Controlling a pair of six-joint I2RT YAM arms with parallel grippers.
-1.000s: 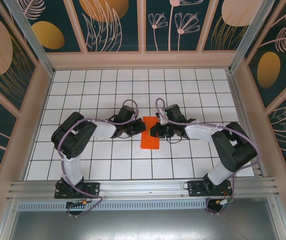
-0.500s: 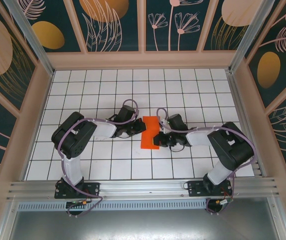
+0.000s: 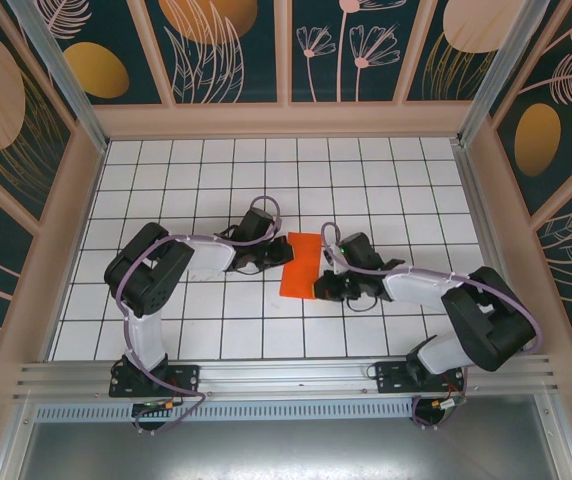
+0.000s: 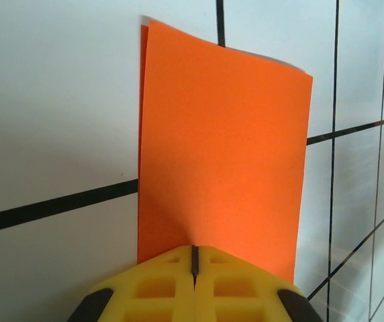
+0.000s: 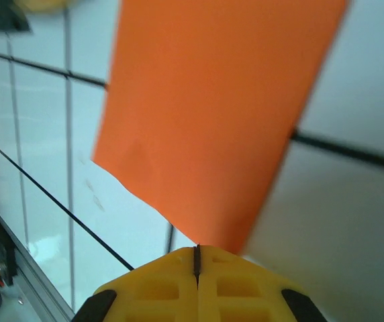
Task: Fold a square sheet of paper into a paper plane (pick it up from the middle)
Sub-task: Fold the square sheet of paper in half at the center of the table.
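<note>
The square sheet of paper [image 3: 301, 264] lies folded in half as a narrow orange-red rectangle, flat on the white grid table [image 3: 216, 180]. My left gripper [image 3: 284, 256] is shut, with its yellow tips resting on the middle of the paper's left edge. In the left wrist view the paper [image 4: 222, 141] stretches away from the left gripper [image 4: 194, 249], and a second layer peeks out along one side. My right gripper [image 3: 318, 290] is shut at the paper's near right corner. In the right wrist view the right gripper [image 5: 197, 249] touches that corner of the paper [image 5: 212, 114].
Wooden walls [image 3: 66, 220] with patterned panels enclose the table on three sides. An aluminium rail [image 3: 286, 375] runs along the near edge above the arm bases. Both arms reach inward to the centre, so their forearms cross the middle tiles.
My right gripper has slid along the paper's right side from its middle to the near corner, and the right arm has swung outward. The left gripper has stayed in place.
</note>
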